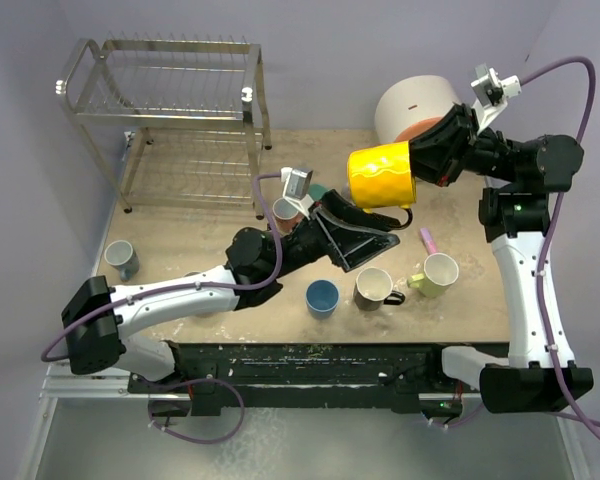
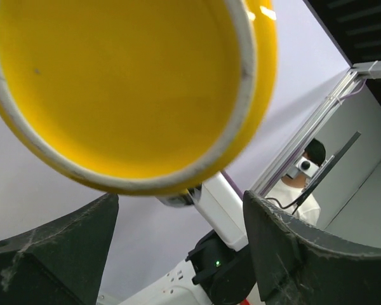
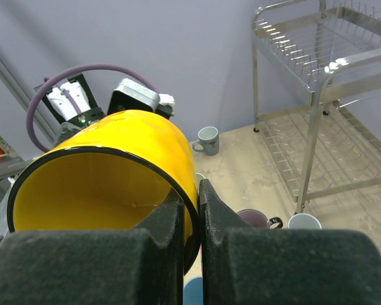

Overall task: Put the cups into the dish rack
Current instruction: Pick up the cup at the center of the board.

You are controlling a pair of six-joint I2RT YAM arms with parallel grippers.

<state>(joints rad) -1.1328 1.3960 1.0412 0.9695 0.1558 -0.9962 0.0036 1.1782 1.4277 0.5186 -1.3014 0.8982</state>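
The right gripper (image 3: 192,223) is clenched on the rim of the yellow mug (image 1: 382,175), holding it high over the table (image 1: 195,235), well apart from the rack (image 1: 160,110). The left gripper (image 1: 365,235) gapes wide just beneath the mug.

No text, labels, brand names or numbers can be read in any view. The yellow cup (image 1: 380,172) and dish rack (image 1: 160,117) show no legible markings.

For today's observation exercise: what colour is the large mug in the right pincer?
The large glossy mug is bright yellow, clearest in the top external view.
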